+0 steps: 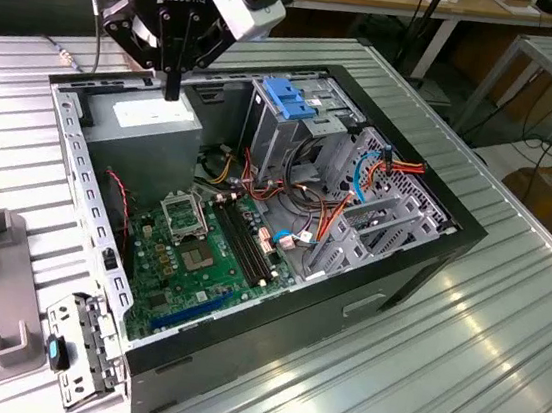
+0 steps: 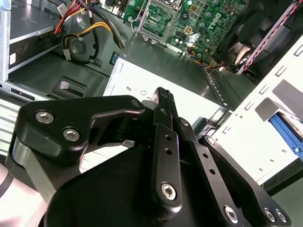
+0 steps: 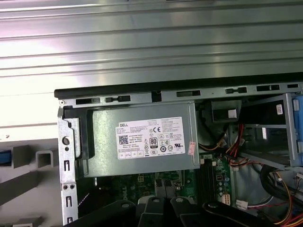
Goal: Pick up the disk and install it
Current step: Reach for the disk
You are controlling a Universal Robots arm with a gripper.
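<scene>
Hand (image 1: 172,91) clenched, empty, hovering just above the power supply (image 1: 150,123) inside the open computer case (image 1: 404,273); drive cage (image 1: 284,127) to the exterior view's right.

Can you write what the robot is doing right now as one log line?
gripper: over grey power supply box | fingers: shut, holding nothing | place: over open computer case
</scene>
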